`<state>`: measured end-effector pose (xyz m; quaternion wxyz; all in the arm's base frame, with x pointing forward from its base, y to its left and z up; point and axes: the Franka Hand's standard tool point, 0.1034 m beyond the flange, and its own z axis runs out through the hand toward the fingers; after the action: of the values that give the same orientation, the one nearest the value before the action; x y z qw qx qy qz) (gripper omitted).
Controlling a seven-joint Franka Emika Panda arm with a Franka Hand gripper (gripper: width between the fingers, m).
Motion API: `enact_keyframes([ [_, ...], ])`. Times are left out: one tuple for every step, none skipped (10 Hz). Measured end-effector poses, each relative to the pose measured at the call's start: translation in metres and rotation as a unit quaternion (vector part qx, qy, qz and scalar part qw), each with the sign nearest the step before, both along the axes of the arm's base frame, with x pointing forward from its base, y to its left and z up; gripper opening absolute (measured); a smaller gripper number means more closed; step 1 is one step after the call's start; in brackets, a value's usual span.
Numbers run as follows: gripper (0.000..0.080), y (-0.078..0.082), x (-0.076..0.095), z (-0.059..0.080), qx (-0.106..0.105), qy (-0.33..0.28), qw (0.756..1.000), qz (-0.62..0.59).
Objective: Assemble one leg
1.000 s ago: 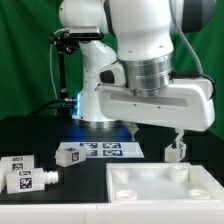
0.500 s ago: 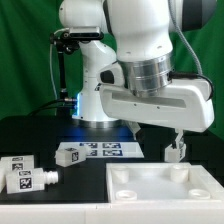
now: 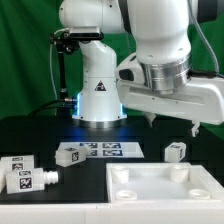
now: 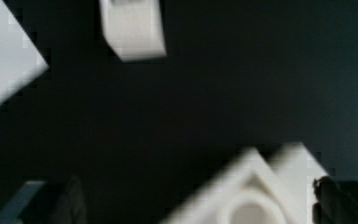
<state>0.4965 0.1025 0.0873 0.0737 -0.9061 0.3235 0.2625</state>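
One leg (image 3: 175,151), a small white post with a tag, lies on the black table just behind the large white slab (image 3: 165,186). My gripper (image 3: 173,123) hangs above it, open and empty, with its fingers spread to either side. In the blurred wrist view the leg (image 4: 135,28) shows as a white post away from the gripper (image 4: 194,202). A corner of the slab (image 4: 265,185) with a round socket lies between the dark fingertips (image 4: 48,200).
Three more tagged legs lie at the exterior view's left (image 3: 20,163), (image 3: 28,181), (image 3: 72,154). The marker board (image 3: 108,150) lies in front of the robot base (image 3: 98,100). A white patch (image 4: 5,55) shows in the wrist view; I cannot tell what it is.
My gripper has moved toward the exterior view's right. The leg stays lying in its place.
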Motion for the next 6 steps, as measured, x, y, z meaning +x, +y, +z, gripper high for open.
enact_keyframes([
  [0.0649,-0.007,0.001,-0.003,0.012,0.02,1.0,-0.001],
  [0.0649,-0.012,0.001,-0.008,0.036,0.041,0.998,0.001],
  [0.0649,-0.023,0.008,-0.022,0.066,0.04,0.997,-0.006],
  [0.0649,-0.024,0.002,-0.033,0.07,0.047,0.996,-0.023],
  [0.0649,-0.013,-0.013,-0.042,0.097,0.076,0.991,-0.051],
  [0.0649,-0.006,-0.019,-0.049,0.125,0.102,0.983,-0.083],
])
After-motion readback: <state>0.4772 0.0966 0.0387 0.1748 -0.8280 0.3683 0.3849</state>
